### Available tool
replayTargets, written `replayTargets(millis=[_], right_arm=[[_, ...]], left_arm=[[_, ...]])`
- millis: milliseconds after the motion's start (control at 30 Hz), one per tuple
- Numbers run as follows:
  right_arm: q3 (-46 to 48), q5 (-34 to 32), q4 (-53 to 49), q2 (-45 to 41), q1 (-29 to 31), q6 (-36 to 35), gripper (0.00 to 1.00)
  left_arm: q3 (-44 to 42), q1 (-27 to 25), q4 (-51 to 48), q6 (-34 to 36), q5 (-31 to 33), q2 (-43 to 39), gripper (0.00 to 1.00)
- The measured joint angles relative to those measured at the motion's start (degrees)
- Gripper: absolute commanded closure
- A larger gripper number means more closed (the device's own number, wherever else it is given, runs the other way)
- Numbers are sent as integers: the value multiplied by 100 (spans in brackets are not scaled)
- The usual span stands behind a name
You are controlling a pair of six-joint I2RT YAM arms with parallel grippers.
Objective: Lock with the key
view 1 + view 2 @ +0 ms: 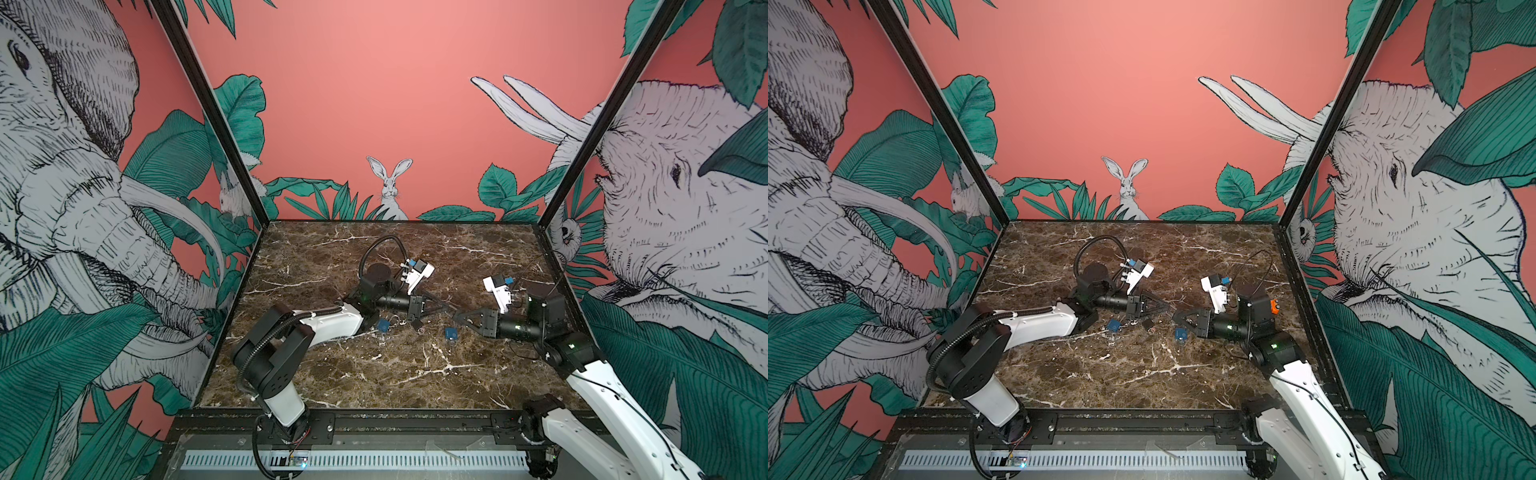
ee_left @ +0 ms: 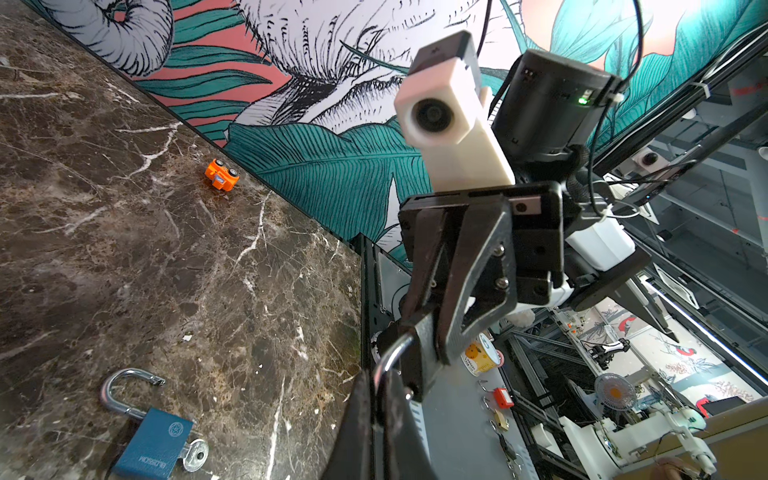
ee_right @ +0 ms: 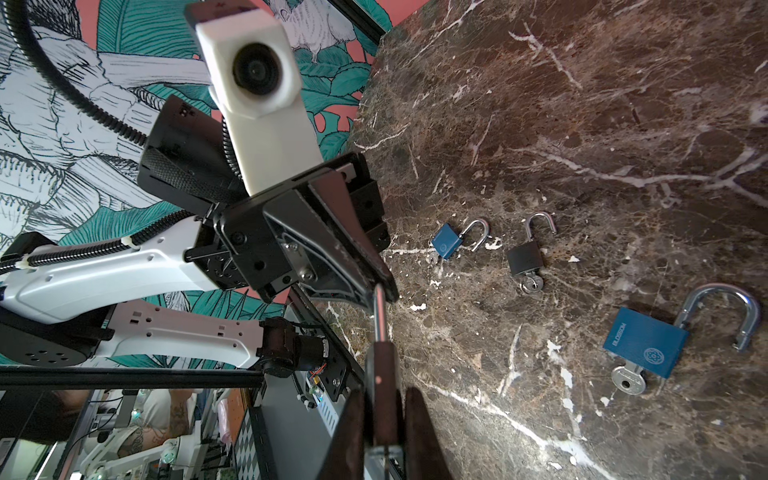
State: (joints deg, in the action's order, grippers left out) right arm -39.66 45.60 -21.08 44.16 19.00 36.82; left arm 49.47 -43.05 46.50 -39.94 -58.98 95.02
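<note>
A dark padlock (image 3: 384, 374) hangs above the table's middle, held between both grippers. My right gripper (image 3: 384, 395) is shut on its body. Its silver shackle (image 3: 379, 316) runs up into my left gripper (image 2: 376, 380), which is shut on the shackle (image 2: 390, 357). In both top views the left gripper (image 1: 451, 309) and right gripper (image 1: 459, 316) meet tip to tip. A silvery bit (image 3: 382, 451) shows under the body; I cannot tell whether it is the key.
Three open padlocks lie on the marble: a small blue one (image 3: 446, 243), a black one (image 3: 525, 257) with a key (image 3: 531, 284), and a large blue one (image 3: 644, 347) with a key (image 3: 627, 380). An orange toy car (image 2: 221, 178) sits by the right wall.
</note>
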Motion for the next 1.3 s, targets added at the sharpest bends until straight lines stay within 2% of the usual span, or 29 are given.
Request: replayTargets(millis=[533,1033,1300], right_arm=[[31,35,138,90,0,-254,100],[245,345,1016,577,-72,24,100],[243,356,927,457,-234,-90,100]], left_arm=[[-79,-44,-35,-116,11,-105,100],[-76,-70,-118,-98,476,-138,100],[-76,-131,-136,-57,627,-140,100]])
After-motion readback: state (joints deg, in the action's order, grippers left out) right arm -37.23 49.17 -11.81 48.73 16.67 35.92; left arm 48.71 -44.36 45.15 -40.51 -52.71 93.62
